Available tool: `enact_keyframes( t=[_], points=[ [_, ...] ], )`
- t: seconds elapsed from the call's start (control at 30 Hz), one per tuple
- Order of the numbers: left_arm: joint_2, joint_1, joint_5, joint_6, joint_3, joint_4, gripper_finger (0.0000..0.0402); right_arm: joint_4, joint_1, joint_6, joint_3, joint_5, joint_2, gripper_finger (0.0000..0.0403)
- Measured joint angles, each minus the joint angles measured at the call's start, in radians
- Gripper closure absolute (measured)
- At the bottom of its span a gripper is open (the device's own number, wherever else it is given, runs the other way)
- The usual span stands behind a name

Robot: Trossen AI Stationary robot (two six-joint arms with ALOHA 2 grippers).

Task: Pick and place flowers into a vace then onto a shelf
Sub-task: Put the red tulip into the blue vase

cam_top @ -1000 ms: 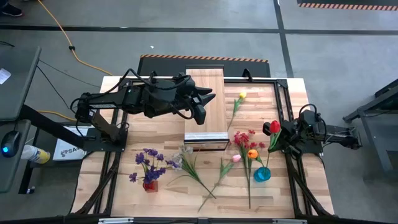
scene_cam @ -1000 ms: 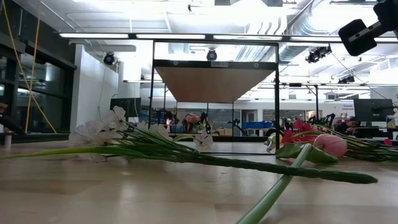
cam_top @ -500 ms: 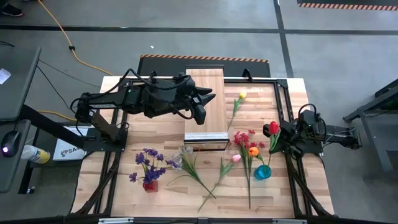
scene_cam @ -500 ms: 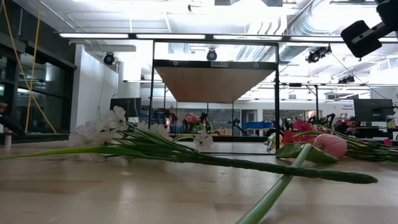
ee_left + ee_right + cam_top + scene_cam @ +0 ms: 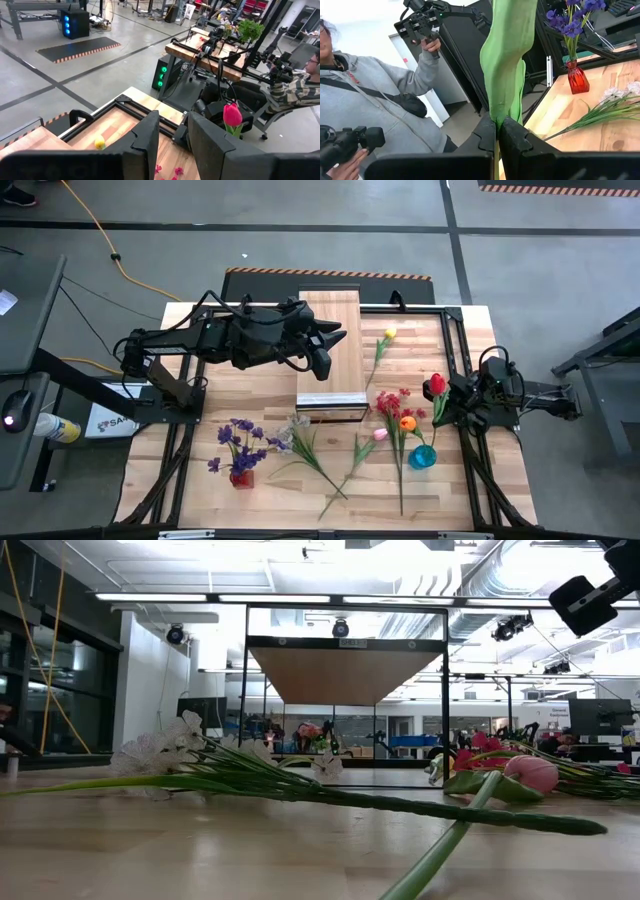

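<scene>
From above, the right gripper (image 5: 447, 402) holds a red tulip (image 5: 438, 385) beside the blue vase (image 5: 422, 458); the left gripper (image 5: 333, 337) hangs over the shelf (image 5: 332, 358). Left wrist: its jaws stand narrowly apart, empty. Right wrist: fingers (image 5: 487, 134) pinch the green stem (image 5: 506, 75)

Looking straight down from high above the table (image 5: 250, 395), taking in both arms. Sitting at tabletop height, close behind stems (image 5: 330, 795), facing level toward the shelf (image 5: 345, 675). Riding the left wrist, facing right across to the red tulip (image 5: 232, 114). Riding the right wrist, facing left toward the purple spray (image 5: 572, 20), also showing from above.
</scene>
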Motion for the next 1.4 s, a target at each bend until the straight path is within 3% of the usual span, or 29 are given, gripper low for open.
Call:
enact_keyframes(
  t=[0.47, 0.9, 1.4],
  points=[
    [0.000, 0.000, 0.001, 0.002, 0.000, 0.000, 0.0263, -0.034, 0.000, 0.000, 0.000, 0.010, 0.000, 0.0397],
    [0.000, 0.000, 0.001, 0.008, 0.000, -0.001, 0.0263, -0.048, 0.000, 0.026, 0.000, 0.011, 0.000, 0.0275],
    [0.000, 0.000, 0.001, 0.008, 0.000, -0.005, 0.0263, -0.109, 0.000, 0.050, 0.000, -0.005, 0.000, 0.0240]
  ],
)
